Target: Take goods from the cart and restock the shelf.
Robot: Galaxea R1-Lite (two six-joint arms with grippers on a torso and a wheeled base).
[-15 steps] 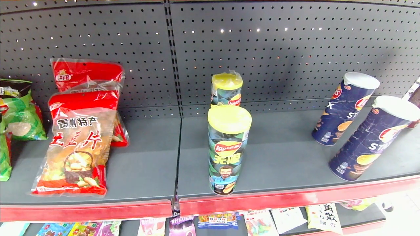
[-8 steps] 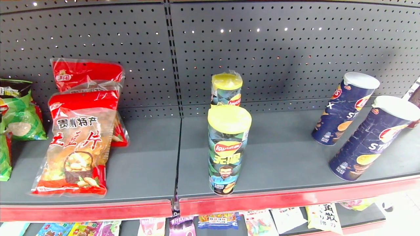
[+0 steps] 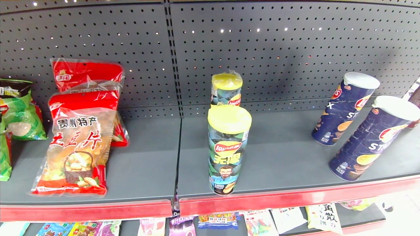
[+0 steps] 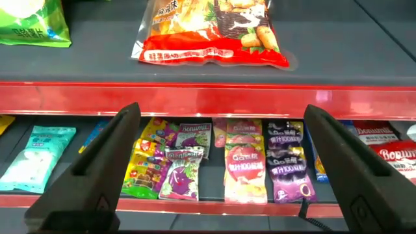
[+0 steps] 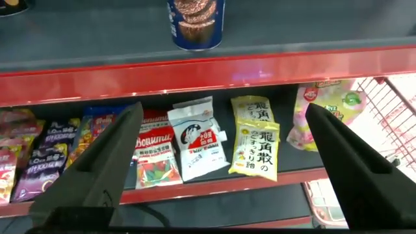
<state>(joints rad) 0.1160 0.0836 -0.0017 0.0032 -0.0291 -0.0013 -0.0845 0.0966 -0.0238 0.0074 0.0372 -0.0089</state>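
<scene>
On the grey shelf [image 3: 282, 157] stand two green chip cans with yellow lids, one at the front [image 3: 228, 149] and one behind it [image 3: 226, 89]. Two dark blue chip cans [image 3: 373, 137] with white lids stand at the right, and red bags of potato crisps [image 3: 78, 144] lie at the left. My left gripper [image 4: 224, 169] is open, empty, in front of the shelf's red edge [image 4: 208, 101] below the red bag [image 4: 211, 32]. My right gripper [image 5: 224, 162] is open, empty, facing the lower shelf under a blue can [image 5: 195, 23].
Green snack bags [image 3: 16, 118] sit at the far left. The lower shelf holds small sachets and packets [image 4: 247, 162], with white and yellow packets [image 5: 253, 140] on its right part. A red wire cart [image 5: 390, 117] shows at the edge of the right wrist view.
</scene>
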